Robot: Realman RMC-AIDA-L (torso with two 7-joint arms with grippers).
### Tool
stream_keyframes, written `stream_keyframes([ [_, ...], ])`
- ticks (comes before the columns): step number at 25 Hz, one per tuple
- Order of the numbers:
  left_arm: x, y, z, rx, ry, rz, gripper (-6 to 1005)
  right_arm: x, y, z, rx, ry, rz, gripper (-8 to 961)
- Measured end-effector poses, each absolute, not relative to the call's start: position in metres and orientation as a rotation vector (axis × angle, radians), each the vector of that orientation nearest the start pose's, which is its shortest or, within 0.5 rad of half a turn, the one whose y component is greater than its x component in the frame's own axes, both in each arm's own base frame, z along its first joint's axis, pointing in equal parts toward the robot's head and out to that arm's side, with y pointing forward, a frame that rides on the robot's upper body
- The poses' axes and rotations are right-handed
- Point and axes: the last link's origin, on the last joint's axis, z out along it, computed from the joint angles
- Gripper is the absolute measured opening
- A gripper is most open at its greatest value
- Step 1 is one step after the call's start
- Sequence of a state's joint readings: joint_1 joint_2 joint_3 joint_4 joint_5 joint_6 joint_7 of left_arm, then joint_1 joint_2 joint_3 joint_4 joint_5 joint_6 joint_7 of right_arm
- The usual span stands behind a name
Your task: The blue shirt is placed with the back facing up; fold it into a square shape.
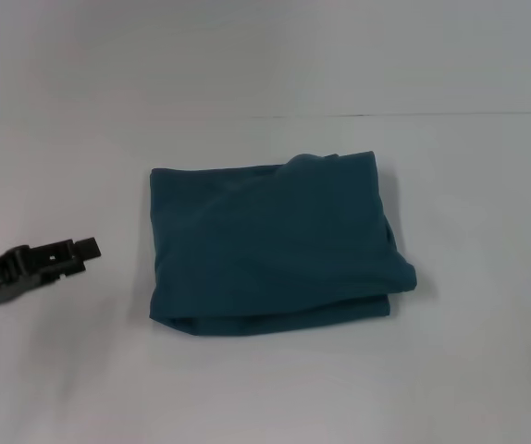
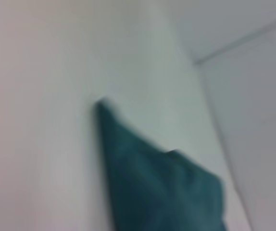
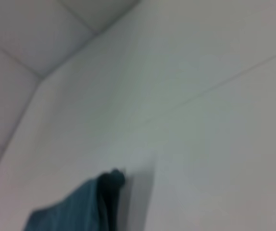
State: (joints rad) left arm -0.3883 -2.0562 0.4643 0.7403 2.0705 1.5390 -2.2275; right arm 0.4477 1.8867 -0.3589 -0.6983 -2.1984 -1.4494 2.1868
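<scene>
The blue shirt (image 1: 275, 242) lies folded into a rough rectangle in the middle of the white table, plain side up, with layered edges along its near and right sides. My left gripper (image 1: 79, 251) hovers to the left of it, apart from the cloth and holding nothing. A corner of the shirt (image 2: 157, 183) shows in the left wrist view, and an edge of the shirt (image 3: 75, 207) in the right wrist view. The right arm is out of the head view.
The white table (image 1: 265, 388) spreads on all sides of the shirt. A thin seam line (image 1: 432, 115) runs across it behind the cloth.
</scene>
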Motion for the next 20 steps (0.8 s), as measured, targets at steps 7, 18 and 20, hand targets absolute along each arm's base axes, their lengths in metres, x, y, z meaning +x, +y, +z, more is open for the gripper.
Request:
stream_keyframes([
  [7, -0.295, 0.327, 0.061, -2.404, -1.484, -0.712, 601, 0.327, 0.340, 0.111, -2.276, 1.526, 0.536, 919],
  [18, -0.242, 0.357, 0.047, -2.825, -1.189, -0.265, 951, 0.252, 0.354, 0.065, -2.813, 1.225, 0.363, 909],
  [20, -0.239, 0.355, 0.043, -2.864, -1.173, -0.221, 951, 0.245, 0.354, 0.057, -2.854, 1.206, 0.338, 910],
])
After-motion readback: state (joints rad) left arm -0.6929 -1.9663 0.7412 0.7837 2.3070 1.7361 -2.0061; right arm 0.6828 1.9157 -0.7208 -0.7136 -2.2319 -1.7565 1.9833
